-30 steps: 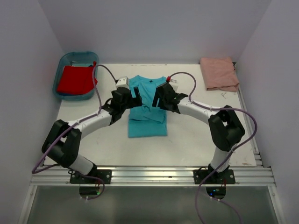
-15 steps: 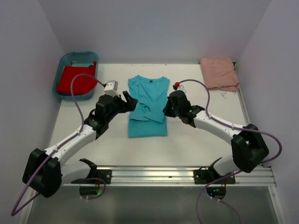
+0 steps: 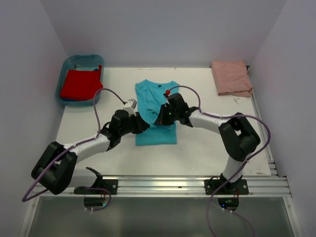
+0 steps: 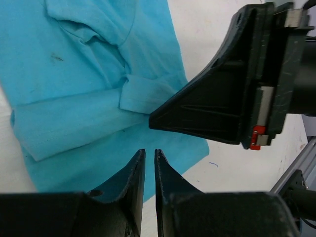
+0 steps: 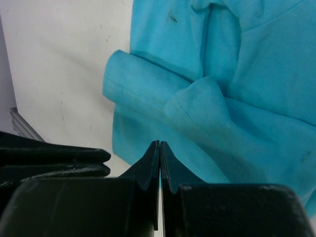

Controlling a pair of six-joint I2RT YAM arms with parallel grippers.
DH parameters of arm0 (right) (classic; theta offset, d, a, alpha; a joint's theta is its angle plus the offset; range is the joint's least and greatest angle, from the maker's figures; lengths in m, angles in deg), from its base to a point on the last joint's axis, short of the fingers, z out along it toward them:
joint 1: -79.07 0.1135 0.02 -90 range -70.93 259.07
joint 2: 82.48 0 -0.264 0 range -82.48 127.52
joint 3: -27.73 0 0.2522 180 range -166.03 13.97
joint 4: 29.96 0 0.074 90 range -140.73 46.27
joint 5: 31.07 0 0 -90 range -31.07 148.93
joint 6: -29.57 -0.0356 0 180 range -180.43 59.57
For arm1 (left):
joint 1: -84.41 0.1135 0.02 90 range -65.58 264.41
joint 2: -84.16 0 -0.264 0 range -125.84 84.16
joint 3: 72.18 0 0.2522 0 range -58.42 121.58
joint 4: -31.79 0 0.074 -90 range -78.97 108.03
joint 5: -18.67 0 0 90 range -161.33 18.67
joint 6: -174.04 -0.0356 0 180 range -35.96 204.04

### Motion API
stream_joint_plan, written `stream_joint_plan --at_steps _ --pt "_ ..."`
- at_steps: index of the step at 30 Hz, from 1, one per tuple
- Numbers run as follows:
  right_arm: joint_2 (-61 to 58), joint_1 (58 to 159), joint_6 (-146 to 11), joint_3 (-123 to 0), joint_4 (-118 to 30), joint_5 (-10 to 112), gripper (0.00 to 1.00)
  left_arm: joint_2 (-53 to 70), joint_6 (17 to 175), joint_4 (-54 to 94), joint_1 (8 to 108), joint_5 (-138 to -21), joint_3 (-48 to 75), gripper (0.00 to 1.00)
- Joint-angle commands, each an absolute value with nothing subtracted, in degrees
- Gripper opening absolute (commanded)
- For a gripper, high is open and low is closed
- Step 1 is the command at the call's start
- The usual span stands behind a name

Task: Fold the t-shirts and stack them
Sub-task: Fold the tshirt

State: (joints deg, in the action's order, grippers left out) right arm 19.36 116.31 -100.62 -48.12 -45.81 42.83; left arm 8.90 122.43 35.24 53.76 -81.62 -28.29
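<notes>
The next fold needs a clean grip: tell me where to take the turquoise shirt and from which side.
Grip the turquoise shirt at both corners of its near hem, coming in low from the near side. That edge lies straight on the table, the sleeves are already folded in and the collar points away, so it should probably fold over cleanly.

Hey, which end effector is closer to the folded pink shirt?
Right. Both are at the turquoise shirt mid-table, the right end effector on the side facing the pink shirt, the left end effector farther off.
</notes>
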Motion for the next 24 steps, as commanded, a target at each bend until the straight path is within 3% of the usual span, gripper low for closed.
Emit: stream_joint_plan --at_steps 1,10,15,24 --pt "20.09 116.51 -102.18 -49.15 -44.17 38.45 0.0 9.72 124.12 40.09 52.51 -82.23 -28.71 0.16" --pt "21.48 116.78 -101.74 -45.53 -44.69 41.35 0.0 8.67 125.18 41.67 51.81 -81.35 -31.09 0.11" --pt "23.25 116.87 -101.13 -46.5 -45.22 41.97 0.0 2.16 126.05 45.43 50.93 -82.93 -30.56 0.01" --pt "25.36 116.87 -100.33 -48.44 -46.45 43.55 0.0 -4.34 127.28 48.87 45.22 -81.35 -26.87 0.0"
